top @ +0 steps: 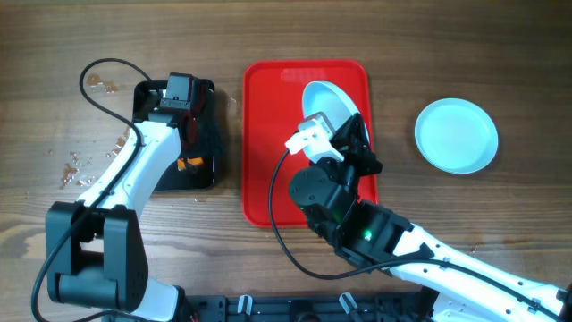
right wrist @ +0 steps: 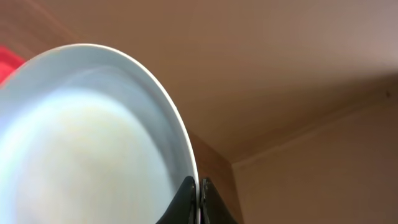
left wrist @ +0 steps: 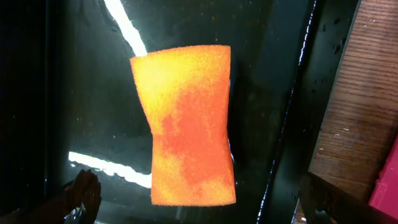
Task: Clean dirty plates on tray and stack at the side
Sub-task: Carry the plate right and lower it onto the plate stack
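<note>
On the left, a small black rectangular tray (top: 143,91) holds a damp orange sponge (left wrist: 186,124). It lies straight under the left gripper (top: 186,121), whose jaws are spread wide, its long axis running top to bottom in the wrist view. That arm is the nearer one, so the pickup looks to be its job. Over the large red plastic tray (top: 268,134), the right gripper (right wrist: 199,196) pinches the rim of a tilted pale blue round plate (right wrist: 93,143). Another such plate (top: 456,134) rests on the table, far right.
</note>
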Robot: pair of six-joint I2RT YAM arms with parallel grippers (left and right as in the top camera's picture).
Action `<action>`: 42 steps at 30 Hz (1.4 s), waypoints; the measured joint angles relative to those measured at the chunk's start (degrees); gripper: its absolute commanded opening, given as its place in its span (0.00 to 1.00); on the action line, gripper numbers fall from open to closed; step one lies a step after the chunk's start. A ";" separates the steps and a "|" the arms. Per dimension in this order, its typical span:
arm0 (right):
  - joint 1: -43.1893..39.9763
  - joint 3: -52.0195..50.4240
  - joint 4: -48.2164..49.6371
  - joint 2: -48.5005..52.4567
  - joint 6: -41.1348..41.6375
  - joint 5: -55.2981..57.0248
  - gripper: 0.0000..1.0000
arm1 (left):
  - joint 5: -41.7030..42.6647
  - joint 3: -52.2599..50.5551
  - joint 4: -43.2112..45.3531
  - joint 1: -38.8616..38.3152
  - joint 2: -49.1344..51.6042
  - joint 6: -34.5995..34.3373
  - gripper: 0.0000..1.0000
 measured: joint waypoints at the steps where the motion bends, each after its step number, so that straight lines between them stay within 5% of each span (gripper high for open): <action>1: 0.13 -0.04 0.13 0.00 -0.66 0.00 0.04 | 0.00 0.00 -0.02 0.00 0.00 0.00 1.00; 18: 1.60 -0.52 6.14 -0.22 -4.59 3.19 0.04 | 0.00 0.00 0.00 0.00 0.00 0.00 1.00; 25: -3.50 -0.63 -3.21 -0.22 9.09 0.70 0.04 | 0.00 0.00 0.00 0.00 0.00 0.00 1.00; 34: -26.34 -0.85 -20.31 -0.98 34.69 -28.72 0.04 | 0.00 0.00 -0.02 0.00 0.00 0.00 1.00; 42: -60.35 -0.92 -23.15 -3.06 46.88 -65.75 0.04 | 0.00 0.00 0.00 0.00 0.00 0.00 1.00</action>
